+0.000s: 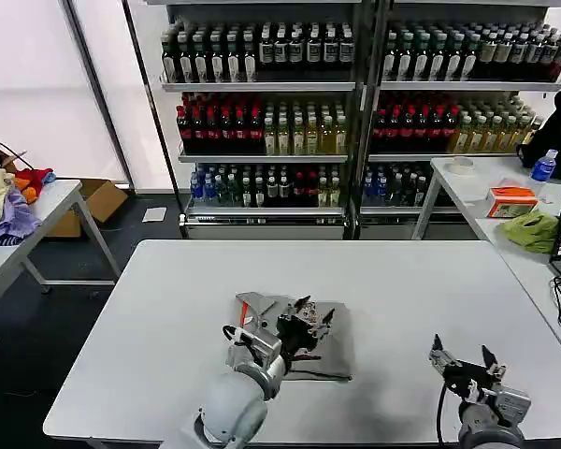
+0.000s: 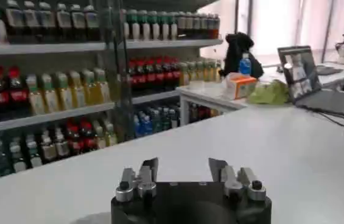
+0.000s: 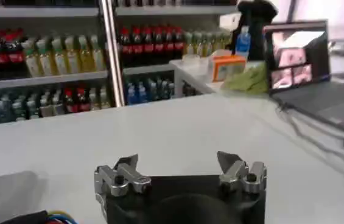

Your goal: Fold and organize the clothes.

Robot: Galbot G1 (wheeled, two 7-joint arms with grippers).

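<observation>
Two grippers, left [image 1: 309,313] above the folded grey garment [image 1: 341,348] and right [image 1: 461,354], spread; no writing readable.

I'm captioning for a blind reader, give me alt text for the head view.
A folded grey garment lies on a white table, with the left pincer open over it. The right pincer waits open near the table's front edge.

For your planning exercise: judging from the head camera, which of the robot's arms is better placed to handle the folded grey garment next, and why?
Probably the left. The left gripper hovers open directly over the grey garment mid-table, while the right gripper, also open, sits apart over the bare table near its front edge.
</observation>
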